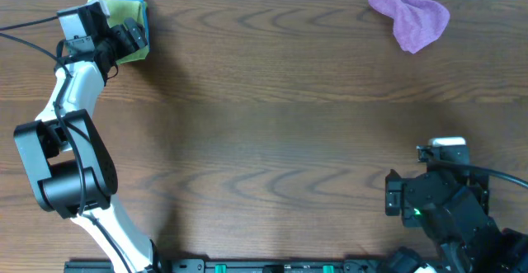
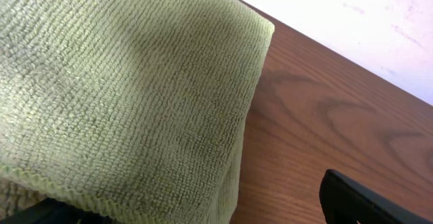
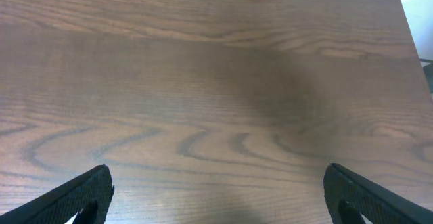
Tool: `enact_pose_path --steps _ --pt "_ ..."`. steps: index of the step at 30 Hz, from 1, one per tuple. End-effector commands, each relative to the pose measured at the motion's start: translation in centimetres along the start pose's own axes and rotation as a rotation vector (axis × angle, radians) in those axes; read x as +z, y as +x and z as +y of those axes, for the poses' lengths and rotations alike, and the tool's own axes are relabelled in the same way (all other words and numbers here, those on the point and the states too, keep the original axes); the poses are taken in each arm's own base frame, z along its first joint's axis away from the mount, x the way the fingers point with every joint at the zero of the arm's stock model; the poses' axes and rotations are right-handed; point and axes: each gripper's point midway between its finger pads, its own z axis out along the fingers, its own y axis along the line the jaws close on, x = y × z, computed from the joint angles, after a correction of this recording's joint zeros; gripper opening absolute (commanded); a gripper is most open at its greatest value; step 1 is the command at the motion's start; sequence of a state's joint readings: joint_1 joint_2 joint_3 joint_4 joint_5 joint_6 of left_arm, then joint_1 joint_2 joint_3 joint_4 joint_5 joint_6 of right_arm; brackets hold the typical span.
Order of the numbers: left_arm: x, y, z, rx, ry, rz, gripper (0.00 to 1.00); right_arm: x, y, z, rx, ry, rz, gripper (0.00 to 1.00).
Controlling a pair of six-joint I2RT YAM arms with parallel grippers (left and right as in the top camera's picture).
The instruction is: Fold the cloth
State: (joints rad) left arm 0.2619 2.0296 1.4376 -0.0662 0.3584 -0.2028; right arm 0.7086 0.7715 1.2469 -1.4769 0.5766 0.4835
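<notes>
Lime-green cloth [image 1: 132, 17], overhead: folded, lying at the far left corner of the table [image 1: 264, 124]. The left gripper [image 1: 130, 35] is over its near edge; I cannot tell whether they touch.
Overhead, purple cloth [image 1: 410, 17]: crumpled at far right, well apart.
Left wrist: folded layers of the cloth fill the left half of my view; fingers spread wide, gripping nothing.
Right wrist: right gripper [image 3: 216, 197] spread wide above the wood, holding nothing.

Cloth [image 2: 122, 88] lime-green, plain, fine looped weave. Crumpled cloth [image 1: 410, 17] purple. Table [image 1: 272, 133] dark brown, wood-grain pattern.
</notes>
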Motion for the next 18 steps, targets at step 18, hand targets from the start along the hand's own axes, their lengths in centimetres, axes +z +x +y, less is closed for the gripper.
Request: enact_pose_path --steps 18 --pt "-5.4 -1.6 -2.3 0.032 0.035 0.028 0.95 0.0 -0.1 -0.3 0.013 0.019 -0.007 0.99"
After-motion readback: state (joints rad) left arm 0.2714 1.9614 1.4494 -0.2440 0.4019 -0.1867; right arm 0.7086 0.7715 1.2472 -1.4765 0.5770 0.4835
